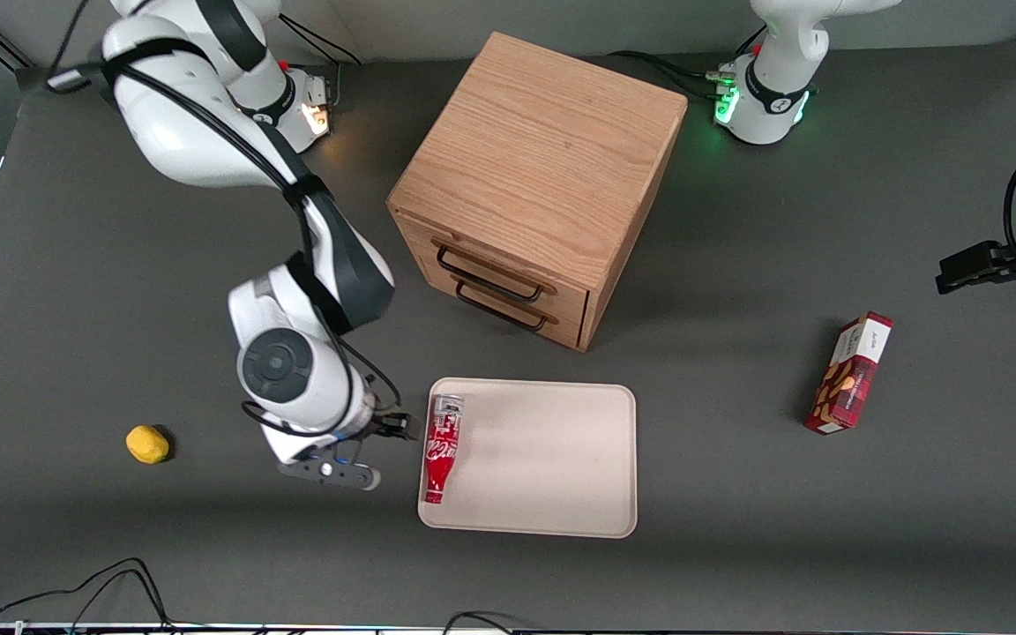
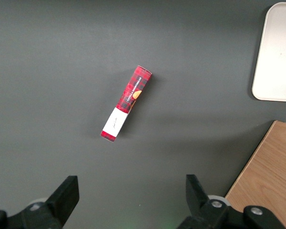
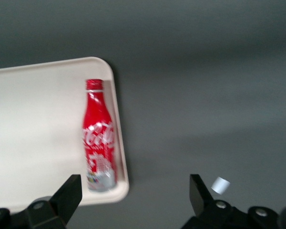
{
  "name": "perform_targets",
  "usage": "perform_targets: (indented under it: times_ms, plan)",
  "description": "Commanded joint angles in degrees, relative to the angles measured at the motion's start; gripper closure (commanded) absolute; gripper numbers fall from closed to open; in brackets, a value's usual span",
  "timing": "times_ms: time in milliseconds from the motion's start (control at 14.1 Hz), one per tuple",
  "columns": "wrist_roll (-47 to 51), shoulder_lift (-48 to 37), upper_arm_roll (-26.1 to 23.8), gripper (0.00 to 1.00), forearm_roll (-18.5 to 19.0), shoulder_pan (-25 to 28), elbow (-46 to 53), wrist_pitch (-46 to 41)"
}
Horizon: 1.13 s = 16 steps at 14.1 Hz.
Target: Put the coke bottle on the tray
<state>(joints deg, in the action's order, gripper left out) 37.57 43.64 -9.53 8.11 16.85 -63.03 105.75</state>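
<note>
The coke bottle [image 1: 442,448] lies flat on the cream-beige tray [image 1: 552,459], along the tray edge that faces the working arm's end, its silver base toward the cabinet and its red neck toward the front camera. It also shows in the right wrist view [image 3: 99,138] on the tray [image 3: 33,143]. My gripper [image 1: 384,432] hovers just off that tray edge, beside the bottle, open and empty, with its fingers [image 3: 66,195] spread wide apart.
A wooden two-drawer cabinet [image 1: 534,185] stands farther from the front camera than the tray. A red snack box [image 1: 850,374] lies toward the parked arm's end. A small yellow object [image 1: 147,444] lies toward the working arm's end. Cables run along the table's front edge.
</note>
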Motion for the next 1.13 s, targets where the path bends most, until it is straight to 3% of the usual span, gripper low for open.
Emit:
perform_targets:
  times_ms: [0,142,283,496,638,921,992,1063]
  plan:
    - [-2.3,-14.8,-2.3,0.0,-0.5,-5.1,-19.4,0.8]
    - [-6.0,-22.9,-6.2,0.0,-0.6,-12.5,-28.5,0.6]
    - [-10.5,-29.4,-14.7,0.0,-0.5,-24.1,-35.3,0.5]
    - [-18.0,-32.6,-27.3,0.0,-0.5,-41.6,-35.1,-4.9]
    - [-21.8,-32.9,-34.4,0.0,-0.5,-50.5,-32.3,-7.6]
    - [-22.4,-32.0,-35.7,0.0,0.2,-52.4,-25.1,-13.3]
    - [-23.7,-31.9,-34.9,0.0,0.4,-50.7,-23.6,-14.9]
    - [-25.0,-31.9,-30.2,0.0,0.2,-46.5,-21.7,-17.7]
